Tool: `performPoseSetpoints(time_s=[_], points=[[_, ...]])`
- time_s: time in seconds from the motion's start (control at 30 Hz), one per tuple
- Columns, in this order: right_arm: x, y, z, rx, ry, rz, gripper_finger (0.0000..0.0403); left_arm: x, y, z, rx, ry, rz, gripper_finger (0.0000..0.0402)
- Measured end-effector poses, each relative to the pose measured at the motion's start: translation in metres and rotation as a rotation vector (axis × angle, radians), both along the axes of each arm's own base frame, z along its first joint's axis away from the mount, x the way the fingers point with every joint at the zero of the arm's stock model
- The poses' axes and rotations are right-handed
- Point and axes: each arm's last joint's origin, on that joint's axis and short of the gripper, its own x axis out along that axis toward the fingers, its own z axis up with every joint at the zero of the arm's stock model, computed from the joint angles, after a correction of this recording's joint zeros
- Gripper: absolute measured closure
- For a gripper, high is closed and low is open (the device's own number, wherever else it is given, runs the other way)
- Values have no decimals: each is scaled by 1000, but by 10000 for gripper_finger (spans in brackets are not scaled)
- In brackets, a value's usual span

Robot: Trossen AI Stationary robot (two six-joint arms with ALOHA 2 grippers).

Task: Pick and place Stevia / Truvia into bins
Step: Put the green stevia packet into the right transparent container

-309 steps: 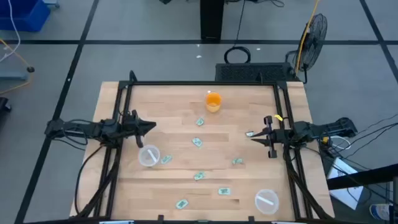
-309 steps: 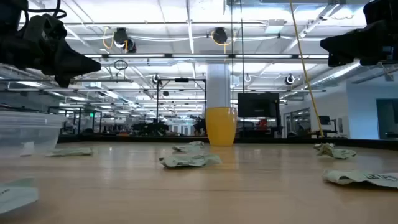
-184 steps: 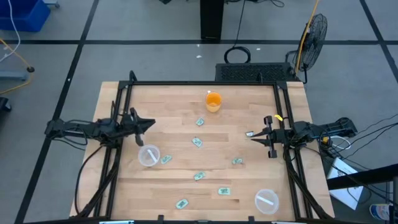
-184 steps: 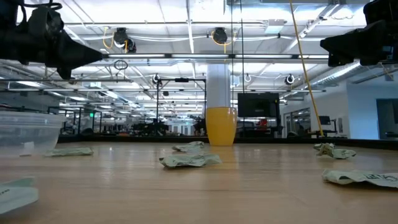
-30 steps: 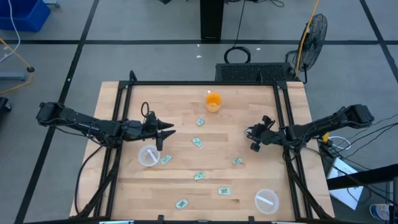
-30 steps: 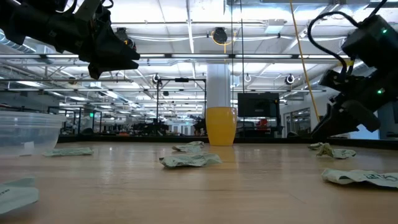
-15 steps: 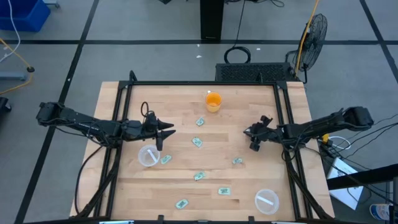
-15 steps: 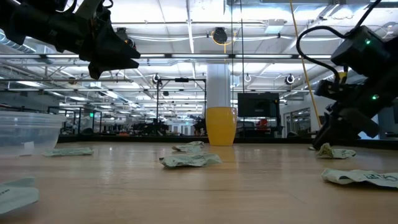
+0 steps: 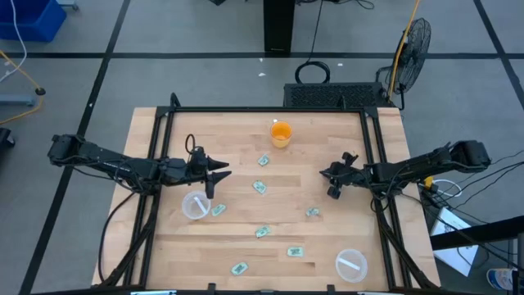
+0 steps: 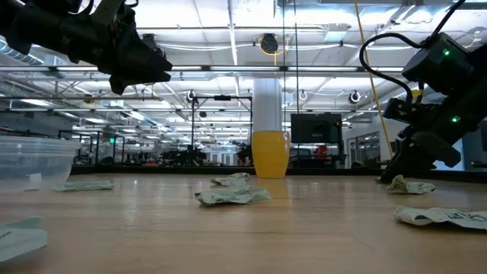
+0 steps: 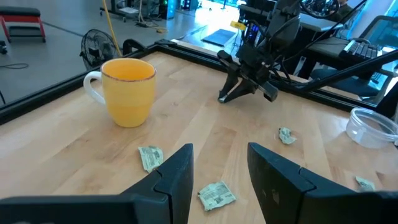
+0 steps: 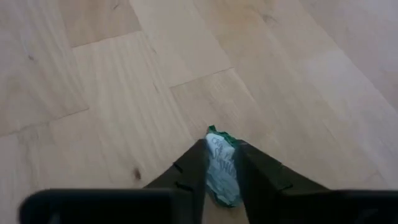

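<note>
Pinching a Stevia packet lengthwise between its fingertips, your right end effector sits well clear of the nearer bin, while your left end effector hangs released.

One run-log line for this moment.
right gripper: shut on packet, at table | left gripper: open, raised beside clear cup

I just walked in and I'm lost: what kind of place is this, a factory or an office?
Probably a robotics lab in a big open workshop hall: two robot arms work over a framed wooden table, a floor fan stands nearby, and rows of ceiling lights stretch far behind.
</note>
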Motion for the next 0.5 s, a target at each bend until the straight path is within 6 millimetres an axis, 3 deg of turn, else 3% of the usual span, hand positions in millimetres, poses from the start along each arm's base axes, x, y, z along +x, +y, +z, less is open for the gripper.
performPoseSetpoints(time_s=[0.23,0.5], points=[[6,0,6,-30,-65,40,397,0,0,0,-1,0,0,245],[33,13,54,-39,-85,125,394,0,0,0,-1,-4,0,245]])
